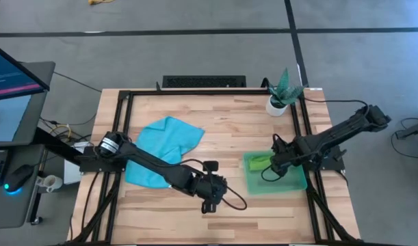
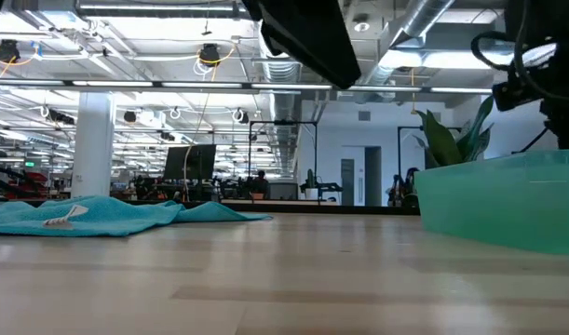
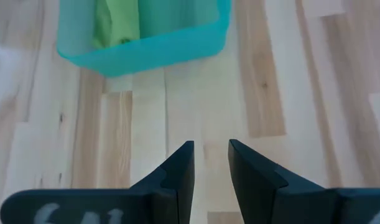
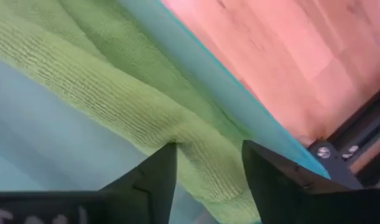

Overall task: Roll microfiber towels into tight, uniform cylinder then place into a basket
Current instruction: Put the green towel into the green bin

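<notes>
The lime green towel [image 1: 258, 162] lies bunched in the far left part of the green basket [image 1: 291, 183], which stands on the table's right side. My right gripper [image 1: 271, 166] is open and points down into the basket, a fingertip on either side of a ridge of the lime towel [image 4: 115, 81]. The turquoise towel [image 1: 164, 143] lies spread and rumpled on the table's left half. My left gripper [image 1: 222, 186] is a little open and empty over bare wood near the table's middle, left of the basket [image 3: 146, 50]. My right gripper [image 4: 208, 155] comes at the lime towel from above, its fingertips [image 4: 168, 155] at the cloth's thick rolled edge [image 4: 202, 149] inside the basket wall [image 4: 196, 56]. I cannot tell whether they touch the cloth.
A small white plant pot [image 1: 277, 104] with a green plant stands at the far right corner, behind the basket. Black frame rails run along the table's edges. Bare wood lies between the turquoise towel [image 2: 98, 216] and the basket [image 2: 498, 209].
</notes>
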Motion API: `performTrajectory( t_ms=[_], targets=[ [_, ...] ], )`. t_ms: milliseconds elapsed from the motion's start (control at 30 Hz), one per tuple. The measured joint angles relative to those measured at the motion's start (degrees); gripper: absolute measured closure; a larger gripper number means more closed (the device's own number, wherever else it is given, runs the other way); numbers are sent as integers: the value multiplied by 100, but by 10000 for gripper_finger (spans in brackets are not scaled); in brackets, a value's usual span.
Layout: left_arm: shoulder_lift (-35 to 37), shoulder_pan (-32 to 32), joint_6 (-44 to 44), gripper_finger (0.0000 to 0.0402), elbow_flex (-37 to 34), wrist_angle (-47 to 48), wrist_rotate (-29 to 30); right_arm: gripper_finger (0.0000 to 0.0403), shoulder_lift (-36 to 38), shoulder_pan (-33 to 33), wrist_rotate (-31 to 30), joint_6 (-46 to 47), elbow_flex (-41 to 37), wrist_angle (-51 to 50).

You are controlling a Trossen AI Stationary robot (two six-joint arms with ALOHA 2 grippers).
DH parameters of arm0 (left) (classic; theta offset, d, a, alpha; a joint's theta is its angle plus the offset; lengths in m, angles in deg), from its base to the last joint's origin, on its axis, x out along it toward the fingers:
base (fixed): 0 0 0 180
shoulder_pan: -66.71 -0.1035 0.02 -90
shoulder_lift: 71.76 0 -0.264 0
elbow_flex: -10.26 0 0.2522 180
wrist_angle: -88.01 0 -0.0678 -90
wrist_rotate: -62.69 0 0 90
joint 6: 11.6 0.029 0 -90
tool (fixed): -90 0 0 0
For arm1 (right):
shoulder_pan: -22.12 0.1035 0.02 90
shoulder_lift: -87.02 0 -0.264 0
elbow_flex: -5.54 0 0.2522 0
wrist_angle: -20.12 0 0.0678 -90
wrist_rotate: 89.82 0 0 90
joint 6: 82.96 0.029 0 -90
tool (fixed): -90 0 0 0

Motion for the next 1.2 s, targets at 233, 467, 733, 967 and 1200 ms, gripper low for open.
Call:
performTrajectory(
  t_ms=[233, 467, 733, 967, 1200],
  targets=[
    [51, 99, -68, 311, 0, 172, 148, 201, 4, -5, -156, -133, 525, -546],
    [51, 219, -398, 311, 0, 614, 433, 219, 4, 618, 219, 166, 712, 535],
    [51, 400, -686, 311, -2, 980, 589, 242, -11, 1484, 75, 979, 626, 1216],
    [44, 580, -806, 311, -127, 1003, 594, 254, -11, 1983, -25, 1132, 623, 1214],
    [36, 613, -1064, 311, -536, 726, 424, 226, -11, 2178, -25, 477, 622, 1223]
  ],
)
